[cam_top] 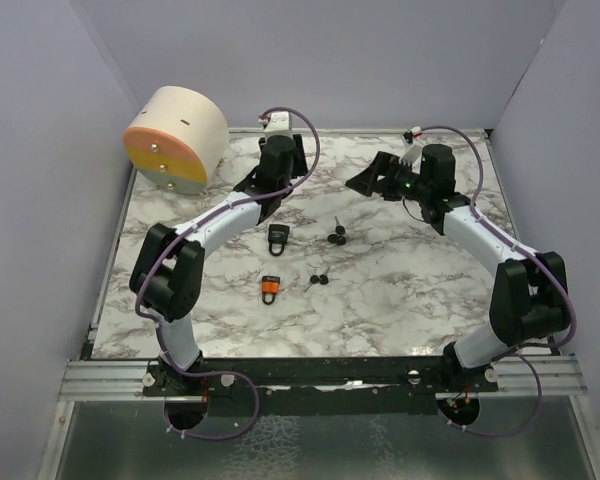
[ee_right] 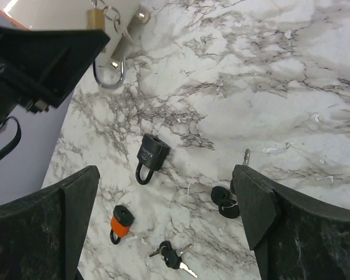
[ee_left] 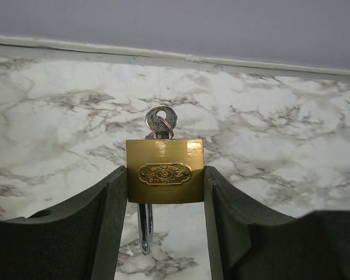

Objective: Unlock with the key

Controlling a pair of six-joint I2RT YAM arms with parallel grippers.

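Note:
My left gripper (ee_left: 164, 178) is shut on a brass padlock (ee_left: 164, 172), its fingers pressing the two sides of the body. A silver key (ee_left: 161, 121) sticks out of the far end, and the steel shackle (ee_left: 144, 227) points back toward the wrist. Whether the shackle is latched cannot be told. From above, the left gripper (cam_top: 270, 178) hangs over the back middle of the marble table (cam_top: 400, 300). My right gripper (cam_top: 368, 180) is open and holds nothing, a short way to the right and facing the left one. In its wrist view the right gripper (ee_right: 166, 198) sees the shackle (ee_right: 109, 76) at the top left.
A black padlock (cam_top: 278, 235) and an orange padlock (cam_top: 270, 289) lie mid-table. Two bunches of black-headed keys (cam_top: 337, 236) (cam_top: 320, 280) lie beside them. A cream and orange cylinder (cam_top: 175, 140) lies on its side at the back left. Grey walls close in three sides.

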